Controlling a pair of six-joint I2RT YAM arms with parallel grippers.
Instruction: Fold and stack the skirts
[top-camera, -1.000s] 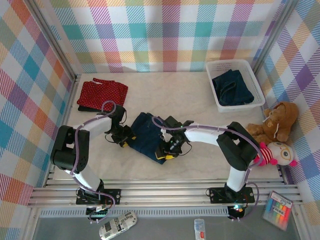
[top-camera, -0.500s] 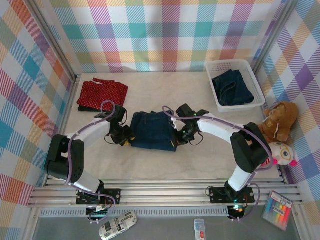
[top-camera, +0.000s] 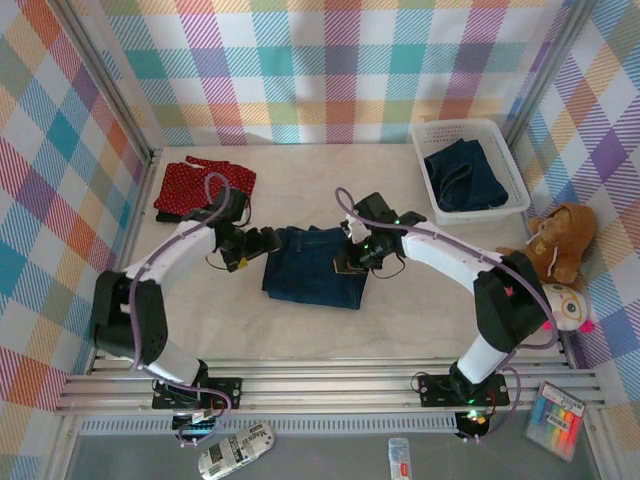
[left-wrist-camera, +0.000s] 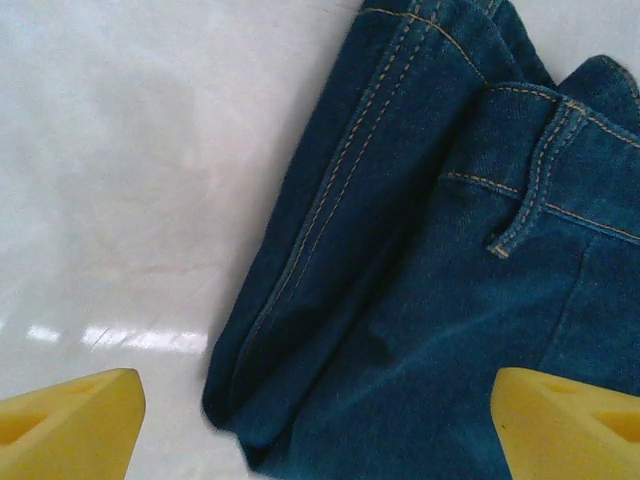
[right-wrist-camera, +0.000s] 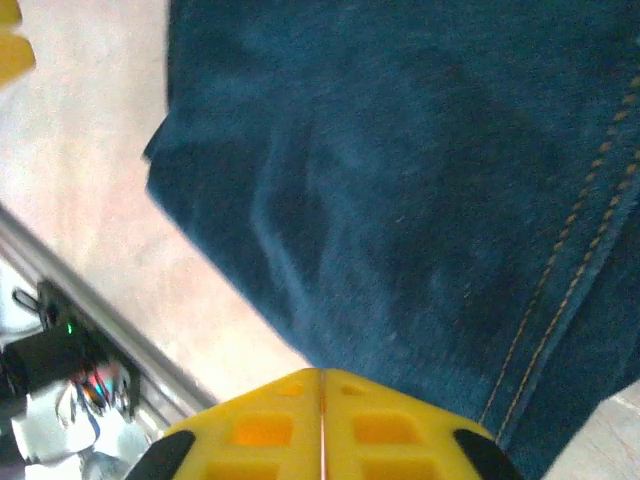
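Legible text: none in any view.

- Flat white packet on the floor in front of the desk, near the left arm's base. It carries dark printed lines and blocks, too small to make out a letter or a number.
- Small white item on the floor further right has a red mark on it. I cannot tell whether that is a sign or a word.
- Card at the lower right corner shows bright stripes in several colours. Any wording on it is too small to read.
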